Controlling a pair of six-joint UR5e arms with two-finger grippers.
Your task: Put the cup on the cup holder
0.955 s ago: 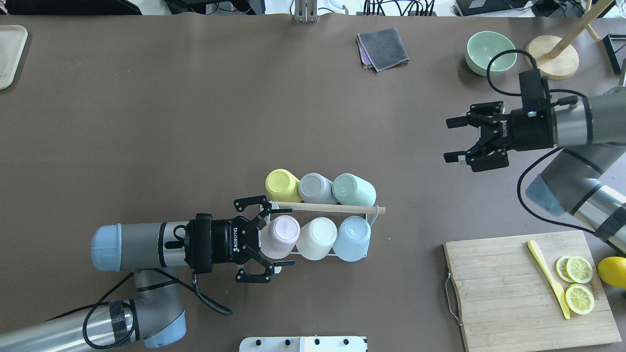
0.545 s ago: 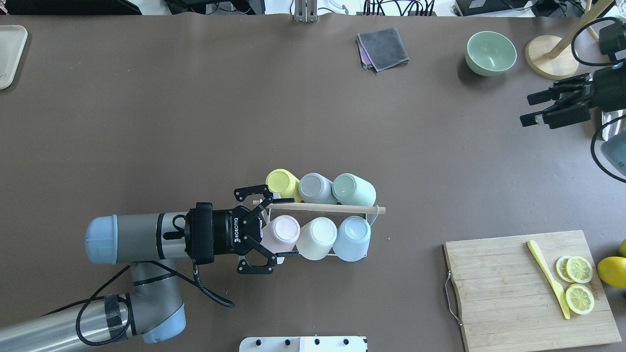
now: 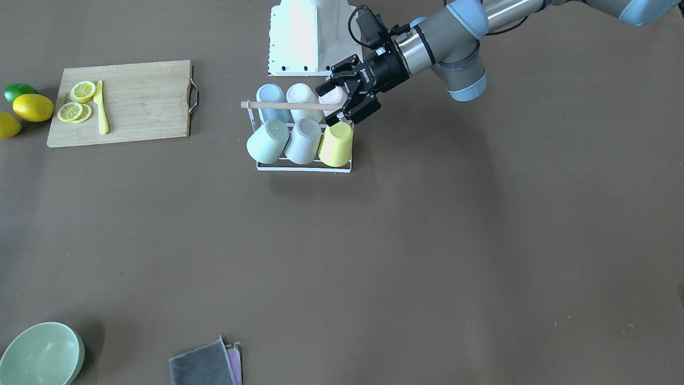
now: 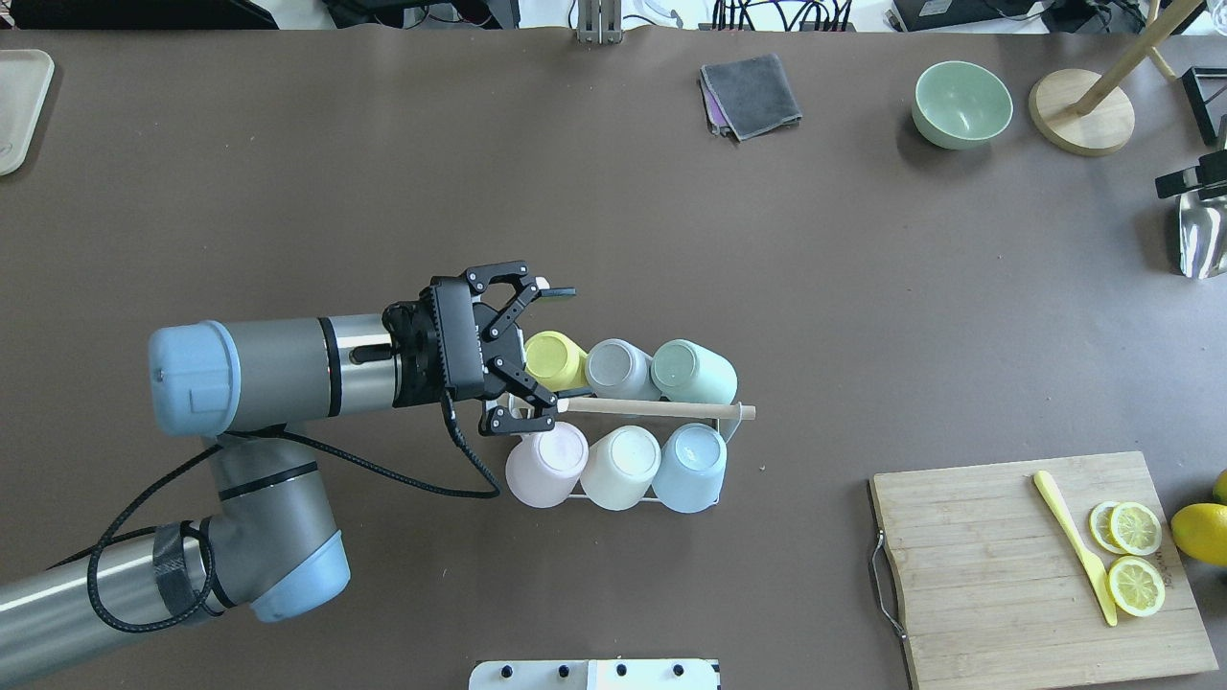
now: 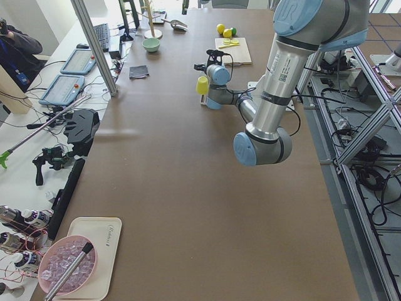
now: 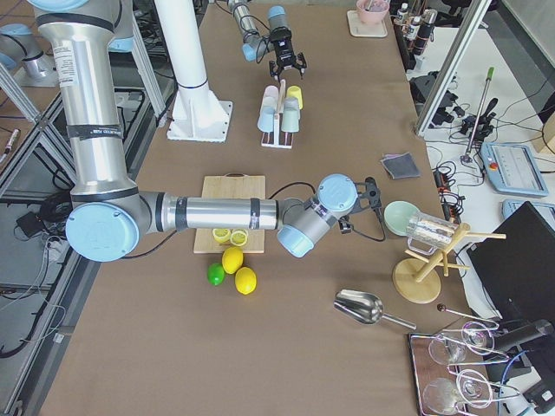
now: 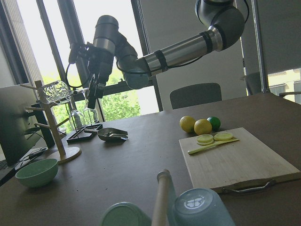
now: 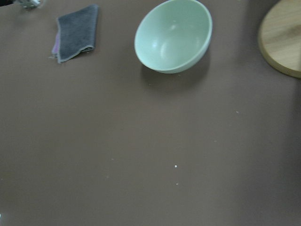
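White wire cup holder [image 4: 652, 409], its top rod light wood. Six plain cups: yellow cup [image 4: 548, 356], grey cup [image 4: 618, 367], mint-green cup [image 4: 692, 371], pale pink cup [image 4: 544, 465], cream cup [image 4: 621, 467], light blue cup [image 4: 692, 467]. Flat bench [image 4: 383, 192] matt brown. Round mint-green bowl [image 4: 961, 103]. Folded dark grey cloth [image 4: 751, 94], purple edge.

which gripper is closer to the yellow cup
Left. The left gripper hangs just over the yellow cup, jaws open; the right gripper is far off to the side, past the bowl.

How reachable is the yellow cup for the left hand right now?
Probably yes. The left hand is open, its fingers either side of the yellow cup in the overhead view, nothing between. The rod close by one finger may need care.
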